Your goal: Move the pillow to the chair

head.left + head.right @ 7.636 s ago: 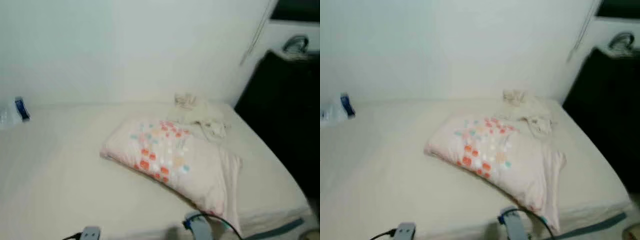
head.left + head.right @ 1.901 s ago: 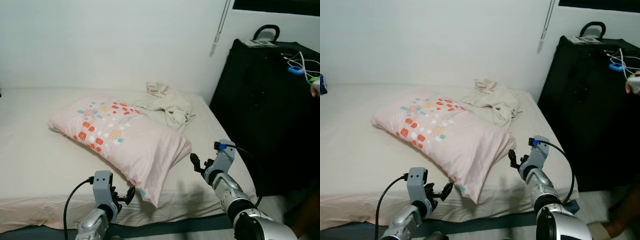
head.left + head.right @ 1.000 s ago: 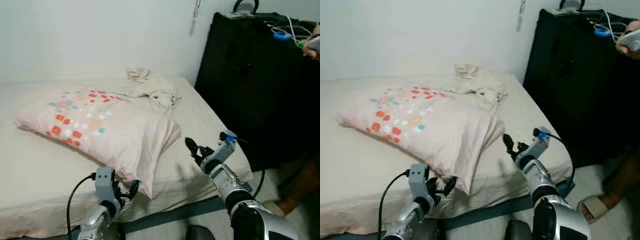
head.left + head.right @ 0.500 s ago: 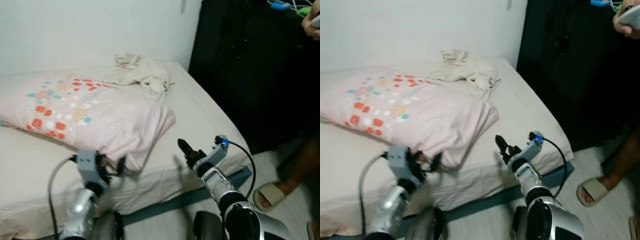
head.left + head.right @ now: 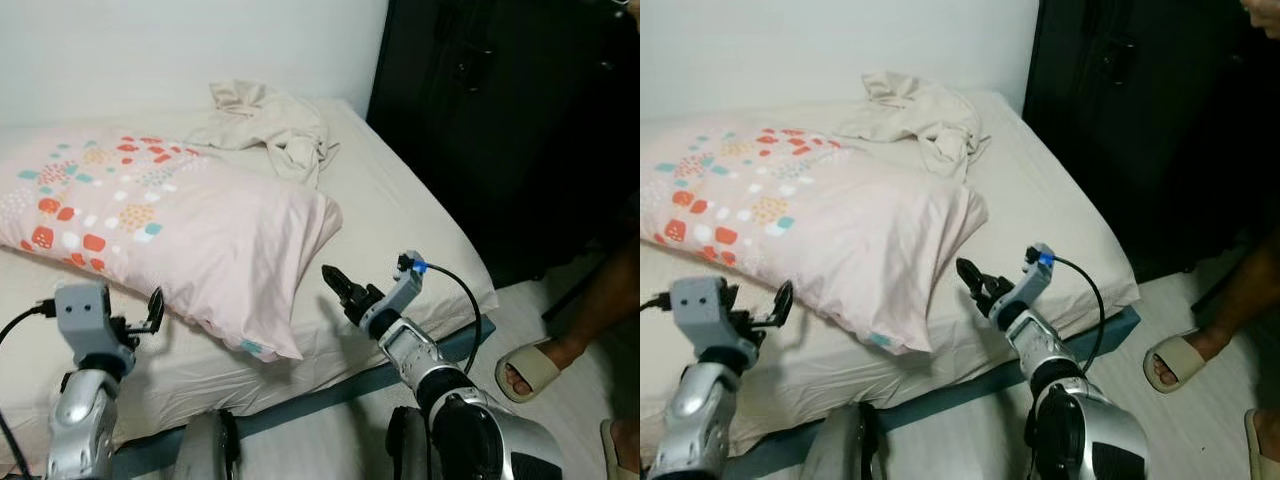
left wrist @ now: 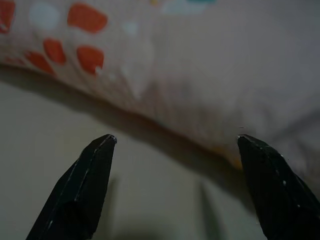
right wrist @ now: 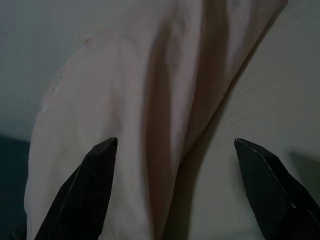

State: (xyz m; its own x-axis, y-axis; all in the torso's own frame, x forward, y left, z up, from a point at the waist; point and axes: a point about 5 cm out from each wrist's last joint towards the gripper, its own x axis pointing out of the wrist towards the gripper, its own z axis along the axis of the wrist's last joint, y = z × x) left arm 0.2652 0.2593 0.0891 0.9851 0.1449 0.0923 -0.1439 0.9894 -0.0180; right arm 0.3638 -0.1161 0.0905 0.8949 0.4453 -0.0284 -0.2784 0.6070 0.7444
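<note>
- The bed point(image 5: 420, 225) took up most of the head views, with a dark cabinet point(image 5: 500, 120) standing just beside its far end.
- The pillow point(image 5: 170, 225), pink with coloured squares, lay flat on the bed, its near corner drooping toward the mattress edge; no chair could be made out.
- A crumpled cloth point(image 5: 265, 120) lay behind the pillow, touching its far edge.
- A person's sandalled foot point(image 5: 535, 365) rested on the floor to the right.
- The right gripper point(image 5: 338, 285) hovered just beside the pillow's end seam, jaws spread wide, nothing held.
- The left gripper point(image 5: 140, 318) sat near the pillow's long front edge, jaws likewise wide and empty; its wrist view showed the pillow's underside shadow between the fingers point(image 6: 82, 190).
- Judgement: the step was closing in for a two-sided grasp. Each gripper should take a thick fold of fabric and filling, not loose casing alone, or the pillow may sag and slip out.
</note>
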